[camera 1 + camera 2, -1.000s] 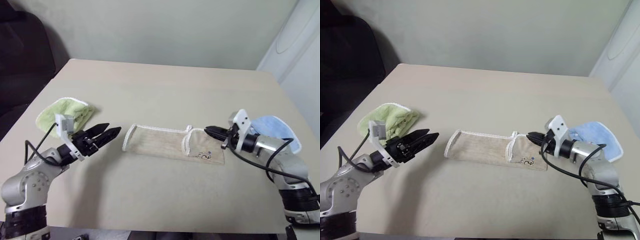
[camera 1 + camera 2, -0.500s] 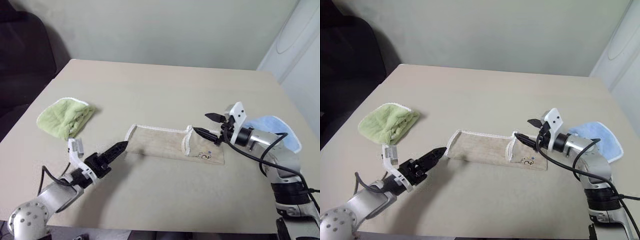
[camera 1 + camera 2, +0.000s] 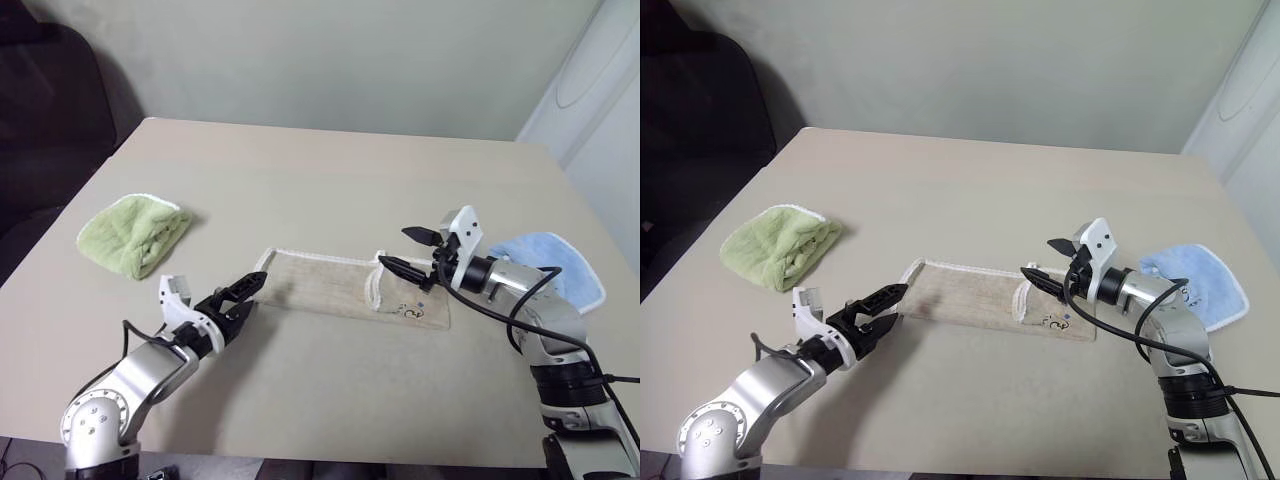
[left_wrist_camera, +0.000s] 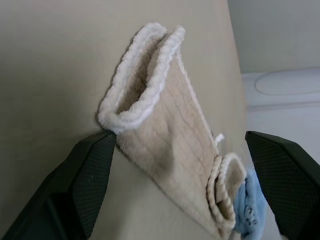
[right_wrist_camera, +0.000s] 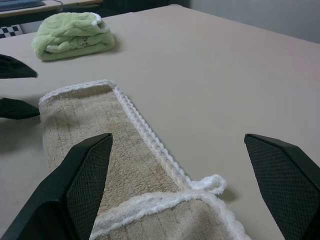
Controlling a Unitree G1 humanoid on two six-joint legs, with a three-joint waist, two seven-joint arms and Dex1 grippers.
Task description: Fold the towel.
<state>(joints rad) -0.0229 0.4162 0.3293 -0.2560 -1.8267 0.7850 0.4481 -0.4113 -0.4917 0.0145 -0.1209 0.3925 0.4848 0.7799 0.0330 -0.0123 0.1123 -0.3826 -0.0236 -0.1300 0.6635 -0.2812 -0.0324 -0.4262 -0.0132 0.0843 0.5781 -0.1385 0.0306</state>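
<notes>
At the centre of the tan table (image 3: pixel 330 180) lies the towel (image 3: pixel 340 287), a beige terry cloth with white corded edging, folded into a long narrow strip that runs across the robot's front from left to right. Its left end is a doubled edge of white cord, seen slightly gaping in the left wrist view. Toward its right end a second corded edge crosses the strip, a small white loop (image 3: pixel 381 257) sticks out at the far side, and a small embroidered mark (image 3: pixel 409 311) sits near the right-hand corner. The left gripper (image 3: pixel 252 290) is low over the table at the towel's left end, fingers spread apart and empty; one fingertip (image 4: pixel 102 145) is right at the corded corner, whether it touches cannot be told. The right gripper (image 3: pixel 402 250) hangs over the towel's right portion, near the loop, pointing toward the left gripper; its fingers are spread wide, one above the other, and hold nothing. Farther out, a light green folded cloth (image 3: pixel 132 231) lies near the table's left edge, well apart from the towel. A light blue cloth (image 3: pixel 550 266) lies near the right edge, beyond the right arm.
</notes>
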